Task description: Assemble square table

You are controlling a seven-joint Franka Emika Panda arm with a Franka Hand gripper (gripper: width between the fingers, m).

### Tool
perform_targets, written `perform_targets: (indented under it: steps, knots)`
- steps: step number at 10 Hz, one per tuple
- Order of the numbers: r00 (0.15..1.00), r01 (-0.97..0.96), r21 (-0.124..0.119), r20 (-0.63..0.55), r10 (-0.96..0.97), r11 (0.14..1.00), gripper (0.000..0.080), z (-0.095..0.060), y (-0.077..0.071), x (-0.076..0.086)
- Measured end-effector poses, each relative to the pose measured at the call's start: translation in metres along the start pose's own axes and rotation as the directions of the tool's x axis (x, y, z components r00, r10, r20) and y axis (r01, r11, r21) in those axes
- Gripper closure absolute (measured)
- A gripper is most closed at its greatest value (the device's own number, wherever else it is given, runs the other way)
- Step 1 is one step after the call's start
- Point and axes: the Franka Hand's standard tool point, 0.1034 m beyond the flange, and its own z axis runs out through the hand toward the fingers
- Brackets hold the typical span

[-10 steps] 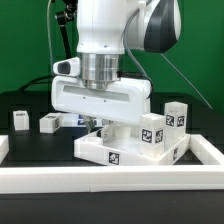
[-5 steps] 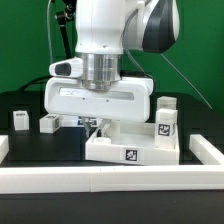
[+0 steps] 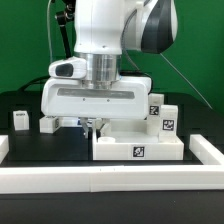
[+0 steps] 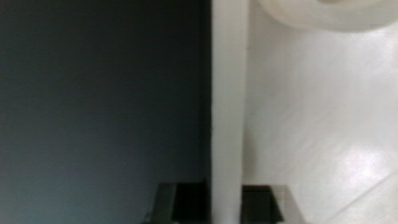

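White plastic parts were spread over the black table surface (image 3: pixel 30 140). In the exterior view, a first leg (image 3: pixel 20 119) and a second leg (image 3: pixel 48 124) stood loose at 9 o'clock from the gripper (image 3: pixel 95 124), well apart from the tabletop slab (image 3: pixel 150 146).

The gripper was closed on the slab's raised rim (image 4: pixel 226 100). The wrist view showed this thin wall clamped between the fingers (image 4: pixel 178 200).

The slab lay flat at 4 o'clock from the gripper, near the white rail (image 3: pixel 60 180), with its tag (image 3: pixel 137 153) facing the camera.

Two further legs (image 3: pixel 170 121) stood at 1 o'clock from the slab's middle. They rested on the slab, not behind it.

Two legs appeared fitted. Progress was judged partway: slab positioning was in hand, and two legs were yet to be attached.
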Motion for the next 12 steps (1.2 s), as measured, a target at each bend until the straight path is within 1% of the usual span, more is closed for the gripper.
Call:
perform_targets:
  steps: [2, 3, 4, 6, 7, 8, 9, 10, 11, 12]
  knots:
    - [0.991, 0.137, -0.011, 0.005, -0.137, 0.991, 0.0732, 0.000, 0.002, 0.001]
    - [0.982, 0.190, -0.018, 0.003, -0.190, 0.982, 0.0732, -0.002, 0.001, 0.006]
    - [0.956, 0.293, -0.027, 0.005, -0.293, 0.956, 0.0732, -0.003, -0.001, 0.010]
    - [0.908, 0.419, -0.043, 0.004, -0.420, 0.907, 0.0732, -0.004, -0.005, 0.023]
    - [0.859, 0.511, -0.054, 0.004, -0.512, 0.858, 0.0732, -0.005, -0.011, 0.032]
    - [0.805, 0.592, -0.056, 0.010, -0.593, 0.804, 0.0732, -0.006, -0.017, 0.041]
    - [0.768, 0.640, -0.061, 0.010, -0.641, 0.766, 0.0732, -0.009, -0.026, 0.050]
    - [0.730, 0.682, -0.072, 0.012, -0.683, 0.728, 0.0732, -0.011, -0.037, 0.053]
    - [0.669, 0.743, -0.071, 0.023, -0.743, 0.666, 0.0732, -0.010, -0.033, 0.051]
    - [0.626, 0.779, -0.072, 0.034, -0.779, 0.623, 0.0732, -0.009, -0.028, 0.051]
